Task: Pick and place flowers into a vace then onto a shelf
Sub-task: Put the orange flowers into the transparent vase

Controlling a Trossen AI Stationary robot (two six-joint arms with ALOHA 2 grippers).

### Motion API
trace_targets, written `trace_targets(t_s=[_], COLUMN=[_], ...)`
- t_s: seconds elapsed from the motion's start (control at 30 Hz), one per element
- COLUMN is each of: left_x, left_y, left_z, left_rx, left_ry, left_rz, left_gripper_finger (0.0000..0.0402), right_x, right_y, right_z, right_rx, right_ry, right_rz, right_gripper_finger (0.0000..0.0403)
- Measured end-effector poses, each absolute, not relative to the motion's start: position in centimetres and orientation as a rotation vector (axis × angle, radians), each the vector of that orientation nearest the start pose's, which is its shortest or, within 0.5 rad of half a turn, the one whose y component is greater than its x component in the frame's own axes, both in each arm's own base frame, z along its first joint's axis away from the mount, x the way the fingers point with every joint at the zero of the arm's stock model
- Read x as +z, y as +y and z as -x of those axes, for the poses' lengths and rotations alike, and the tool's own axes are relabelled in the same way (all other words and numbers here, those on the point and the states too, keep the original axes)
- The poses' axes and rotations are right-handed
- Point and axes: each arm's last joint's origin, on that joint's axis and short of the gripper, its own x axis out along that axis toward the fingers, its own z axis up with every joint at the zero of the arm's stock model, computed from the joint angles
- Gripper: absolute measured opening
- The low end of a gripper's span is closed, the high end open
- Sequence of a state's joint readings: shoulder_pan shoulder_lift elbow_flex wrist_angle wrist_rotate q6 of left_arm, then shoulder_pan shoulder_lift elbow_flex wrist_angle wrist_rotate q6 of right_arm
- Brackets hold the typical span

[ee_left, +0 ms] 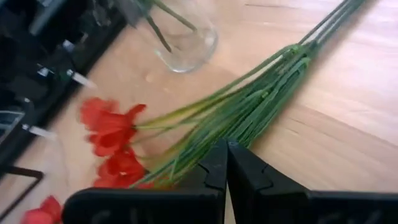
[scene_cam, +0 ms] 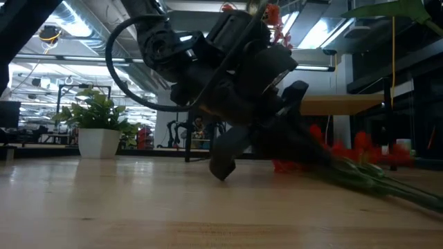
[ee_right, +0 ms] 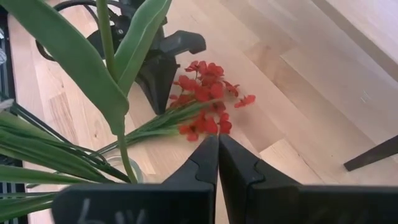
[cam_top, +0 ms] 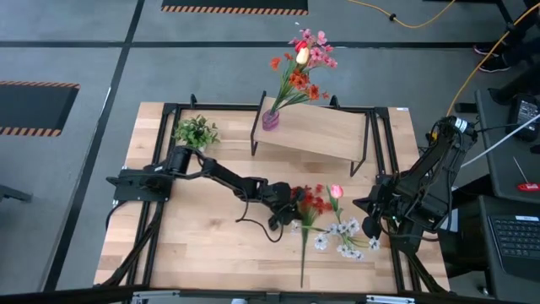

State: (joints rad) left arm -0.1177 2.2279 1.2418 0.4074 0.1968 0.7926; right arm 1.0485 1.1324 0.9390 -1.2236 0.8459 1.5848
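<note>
A: High view first. Left gripper (cam_top: pixel 285 211) is stretched out to mid-table, down at the red flowers (cam_top: pixel 314 201) lying flat. Right gripper (cam_top: pixel 376 221) sits near the right edge beside a white flower bunch (cam_top: pixel 344 233) and a pink tulip (cam_top: pixel 336 192). One bouquet already stands in a purple vase (cam_top: pixel 271 119) on the shelf (cam_top: pixel 321 133). Small green plant (cam_top: pixel 196 132) at the back left, not part of it.

B: Low view?

A: Left arm bent low, wrist tilted down, fingertips at the tabletop (scene_cam: pixel 138 207). Red blooms and stems trail off beside it. Potted plant well off to one side.

B: Left wrist?

A: Fingers pressed together, tips meeting right at the edge of the stem bundle (ee_left: pixel 249 106). Can't tell if any stem is actually pinched; looks like it may have shut beside them. A clear glass vase (ee_left: pixel 186 43) stands past the stems.

B: Right wrist?

A: Its fingers also pressed together, most likely holding something thin. It looks across at the red flowers and the left gripper. Big green leaves and a glass rim close by. Probably waiting by the vase.
</note>
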Motion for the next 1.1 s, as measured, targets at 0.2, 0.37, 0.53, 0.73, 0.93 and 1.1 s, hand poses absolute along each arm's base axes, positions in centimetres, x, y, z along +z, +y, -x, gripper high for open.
trace_targets(t_s=[0.2, 0.37, 0.53, 0.73, 0.93, 1.1], left_x=[10.4, 10.9, 11.1, 11.8, 14.3, 15.9], left_y=[-5.7, -5.6, -6.0, -6.6, -7.0, -7.6], left_z=[-43.4, -42.3, -41.6, -41.0, -39.1, -39.3], left_rx=[-0.553, -0.539, -0.493, -0.481, -0.483, -0.456], left_ry=[0.5, 0.667, 0.775, 0.823, 0.918, 0.833], left_rz=[-0.782, -0.791, -0.801, -0.788, -0.793, -0.793], left_gripper_finger=[0.0002, 0.0002, 0.0002, 0.0002, 0.0002, 0.0002], right_x=[26.8, 26.8, 26.8, 26.8, 26.8, 26.8], right_y=[13.9, 13.9, 13.9, 13.9, 13.9, 13.9], right_z=[-10.5, -10.5, -10.5, -10.5, -10.5, -10.5], right_rx=[-0.447, -0.441, -0.44, -0.44, -0.441, -0.44], right_ry=[0.664, 0.667, 0.666, 0.666, 0.666, 0.668], right_rz=[-0.344, -0.325, -0.323, -0.323, -0.323, -0.319], right_gripper_finger=[0.0016, 0.0016, 0.0016, 0.0016, 0.0016, 0.0016])
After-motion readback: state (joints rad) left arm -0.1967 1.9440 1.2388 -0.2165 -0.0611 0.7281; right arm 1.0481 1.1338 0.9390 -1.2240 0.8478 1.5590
